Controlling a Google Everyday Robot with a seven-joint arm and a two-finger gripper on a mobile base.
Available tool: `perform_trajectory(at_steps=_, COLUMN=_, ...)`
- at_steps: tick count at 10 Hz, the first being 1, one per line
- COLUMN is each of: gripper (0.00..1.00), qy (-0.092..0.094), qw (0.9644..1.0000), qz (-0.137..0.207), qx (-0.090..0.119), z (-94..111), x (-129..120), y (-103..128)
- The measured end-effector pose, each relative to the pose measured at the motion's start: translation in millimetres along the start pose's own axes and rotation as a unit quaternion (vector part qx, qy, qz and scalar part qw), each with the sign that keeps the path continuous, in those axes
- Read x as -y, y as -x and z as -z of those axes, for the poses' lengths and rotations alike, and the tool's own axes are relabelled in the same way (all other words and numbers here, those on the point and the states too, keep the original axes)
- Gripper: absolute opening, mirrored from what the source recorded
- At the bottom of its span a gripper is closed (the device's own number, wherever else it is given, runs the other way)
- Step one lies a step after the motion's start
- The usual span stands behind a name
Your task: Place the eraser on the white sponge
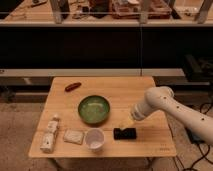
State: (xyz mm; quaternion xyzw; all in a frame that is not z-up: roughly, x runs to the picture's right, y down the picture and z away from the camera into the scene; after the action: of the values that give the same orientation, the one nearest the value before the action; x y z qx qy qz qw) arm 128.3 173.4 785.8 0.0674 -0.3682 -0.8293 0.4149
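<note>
The eraser (125,133), a small flat black block, lies on the wooden table (110,87) near its front edge, right of the white cup (94,139). The white sponge (73,136), a flat whitish-beige pad, lies left of the cup. My gripper (125,124) hangs from the white arm (165,104) that comes in from the right. It sits just above the eraser's back edge.
A green bowl (93,109) stands in the middle of the table, behind the cup. A long segmented white object (50,134) lies at the front left. A red sausage-shaped thing (72,86) lies at the back left. Dark shelving stands behind the table.
</note>
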Motion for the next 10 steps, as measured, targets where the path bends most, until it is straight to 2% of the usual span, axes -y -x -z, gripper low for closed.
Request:
perform_trajectory(at_steps=3, gripper=0.8, qy=-0.01, qw=0.9985, qz=0.053, qx=0.009, z=-4.3, x=8.0, y=-2.9)
perform_trajectory(at_steps=4, gripper=0.8, qy=-0.015, qw=0.9964, qz=0.082, qx=0.014, z=-5.7, x=12.9, y=-3.5)
perform_trajectory(at_steps=5, gripper=0.8, qy=-0.019, qw=0.9928, qz=0.116, qx=0.022, z=-7.8, x=19.7, y=-1.5)
perform_trajectory(at_steps=7, gripper=0.8, qy=-0.019, qw=0.9865, qz=0.161, qx=0.025, z=-9.0, x=28.5, y=1.5)
perform_trajectory(at_steps=8, gripper=0.8, qy=-0.014, qw=0.9834, qz=0.179, qx=0.025, z=-9.5, x=32.4, y=3.0)
perform_trajectory(at_steps=9, gripper=0.8, qy=0.0, qw=0.9799, qz=0.198, qx=0.025, z=-12.2, x=37.2, y=4.0)
perform_trajectory(at_steps=10, gripper=0.8, qy=0.026, qw=0.978, qz=0.206, qx=0.022, z=-19.1, x=41.8, y=4.9)
